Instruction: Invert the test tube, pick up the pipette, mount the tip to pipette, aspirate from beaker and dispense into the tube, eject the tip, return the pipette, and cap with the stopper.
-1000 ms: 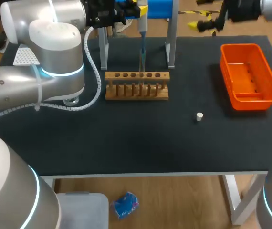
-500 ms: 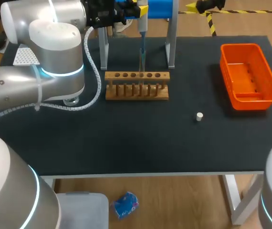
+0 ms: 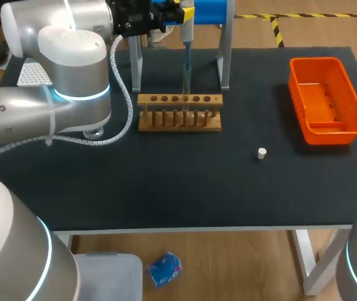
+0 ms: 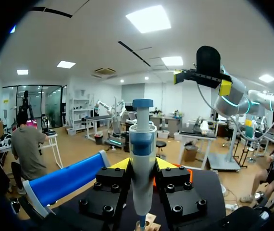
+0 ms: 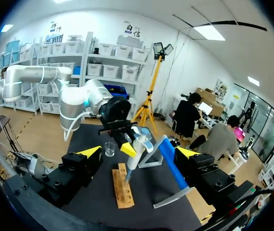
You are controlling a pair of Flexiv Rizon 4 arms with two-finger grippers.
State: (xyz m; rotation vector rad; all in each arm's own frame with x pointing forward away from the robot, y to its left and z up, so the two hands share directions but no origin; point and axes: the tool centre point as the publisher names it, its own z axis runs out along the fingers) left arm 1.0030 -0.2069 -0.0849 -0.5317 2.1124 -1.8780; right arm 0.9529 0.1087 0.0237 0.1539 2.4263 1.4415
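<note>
My left gripper is shut on the pipette, holding it upright over the wooden test-tube rack. The pipette's lower end hangs just above the rack's middle holes. In the left wrist view the pipette stands between the yellow-tipped fingers. A small white stopper lies on the black table to the right of the rack. The beaker stands beside the left arm and is mostly hidden under it in the head view. My right gripper is open and high above the table, looking down on the rack.
An orange bin sits at the table's right side. The blue pipette stand on metal legs straddles the area behind the rack. My left arm's bulky links cover the table's left rear.
My right gripper, seen at the head view's top right before, has moved up and out of that view. The left arm and pipette have stayed put.
</note>
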